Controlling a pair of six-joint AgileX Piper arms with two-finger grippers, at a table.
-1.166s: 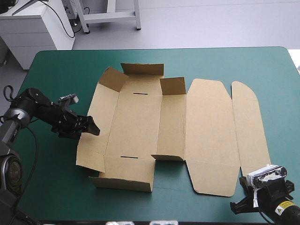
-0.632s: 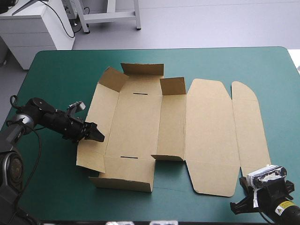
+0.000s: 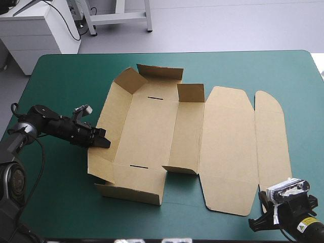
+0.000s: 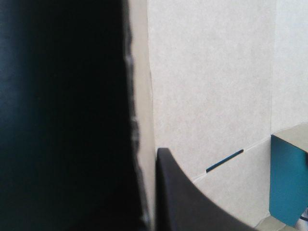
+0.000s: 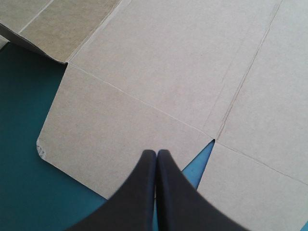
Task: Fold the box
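The brown box (image 3: 147, 131) lies opened out across the middle of the teal-green bench (image 3: 61, 76). It is a single cut sheet of matt, unprinted board, scored into panels. Its left half is partly formed: the far wall (image 3: 159, 72) and near wall (image 3: 132, 188) stand tilted up, a short corner flap (image 3: 126, 81) leans inward, and two thin slots (image 3: 154, 97) are cut in the floor panel, likely to take tabs. The right half lies flat: a broad lid panel (image 3: 228, 147) with rounded corners, then a narrow tuck flap (image 3: 271, 134). The left gripper (image 3: 101, 140) reaches in low from the bench's left side, its jaws pinching the left wall panel with one black finger (image 4: 192, 202) against the inner face of the board, apparently turning the whole sheet on the bench. The right gripper (image 5: 156, 153) hangs over the lid panel's near edge, jaws pressed together in a point and holding nothing, seemingly parked clear of the work.
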